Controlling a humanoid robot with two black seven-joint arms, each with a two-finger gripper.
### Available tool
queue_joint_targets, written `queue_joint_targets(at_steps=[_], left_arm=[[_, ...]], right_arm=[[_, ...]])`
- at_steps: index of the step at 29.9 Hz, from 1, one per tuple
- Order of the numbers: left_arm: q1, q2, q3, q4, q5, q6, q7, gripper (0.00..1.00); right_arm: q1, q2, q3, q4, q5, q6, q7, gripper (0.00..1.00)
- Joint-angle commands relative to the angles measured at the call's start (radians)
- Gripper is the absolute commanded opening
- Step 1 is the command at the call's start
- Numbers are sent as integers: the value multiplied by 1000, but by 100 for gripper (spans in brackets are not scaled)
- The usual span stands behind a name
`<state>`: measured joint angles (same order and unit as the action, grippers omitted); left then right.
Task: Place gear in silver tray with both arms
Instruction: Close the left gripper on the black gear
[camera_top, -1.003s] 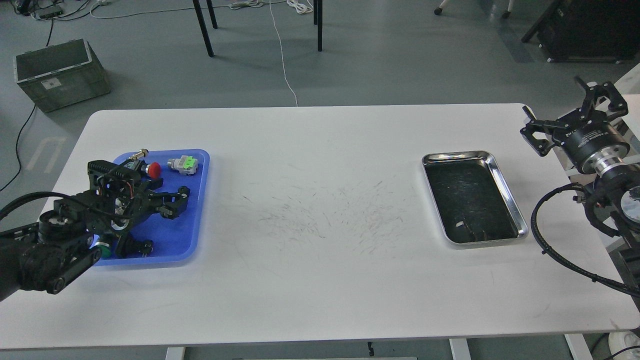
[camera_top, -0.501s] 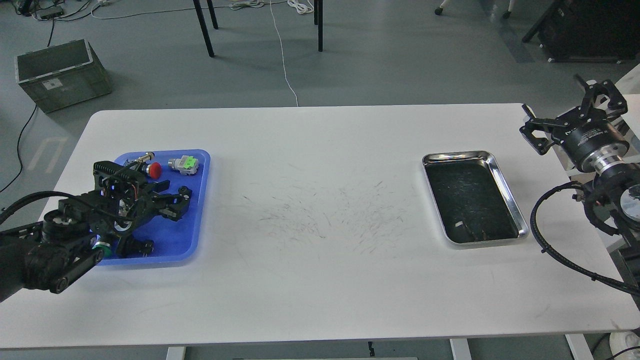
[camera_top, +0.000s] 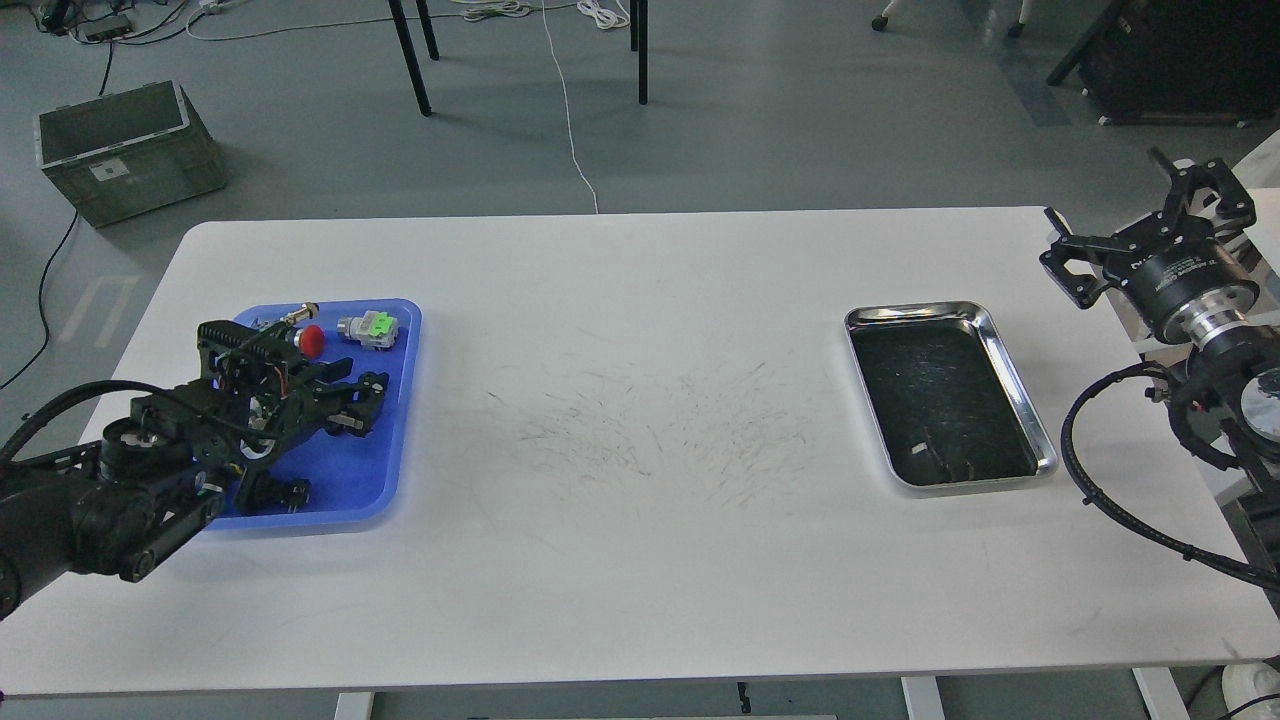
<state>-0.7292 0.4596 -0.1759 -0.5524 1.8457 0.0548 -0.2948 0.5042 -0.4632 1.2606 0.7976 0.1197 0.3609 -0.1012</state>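
The silver tray (camera_top: 1005, 372) lies on the right side of the white table (camera_top: 640, 560), and its dark floor holds nothing. My left gripper (camera_top: 362, 403) hangs low over the blue tray (camera_top: 390, 450) at the left, its fingers apart with blue showing between them, holding nothing. A small black part (camera_top: 276, 493) lies at the front of the blue tray, just below my left wrist. My right gripper (camera_top: 1140, 228) is wide open and empty, above the table's right edge, behind and to the right of the silver tray.
The blue tray also holds a red-capped button (camera_top: 309, 339) and a grey and green part (camera_top: 368, 328) at its back. A black cable (camera_top: 1110, 500) loops from my right arm over the table's right edge. A grey crate (camera_top: 125, 150) stands on the floor.
My left gripper has shifted a little to the right and lower over the blue tray. My right arm has hardly moved.
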Motion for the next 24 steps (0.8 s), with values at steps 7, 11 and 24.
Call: queue_joint_targets(at_steps=[7,11,24], left_arm=[[1,-1,-1,17,-5,-10,-3,9],[-18,4,-1,16,-20,-10,-6,8],[-114,82,-2,-58,-68,-46,-10,6]], right_arm=[[0,0,-3,-6,0,1,0,99],[0,-2,-4,-6,0,0,0,99],[5,-2,-9,-5,0,-10,-2,99]])
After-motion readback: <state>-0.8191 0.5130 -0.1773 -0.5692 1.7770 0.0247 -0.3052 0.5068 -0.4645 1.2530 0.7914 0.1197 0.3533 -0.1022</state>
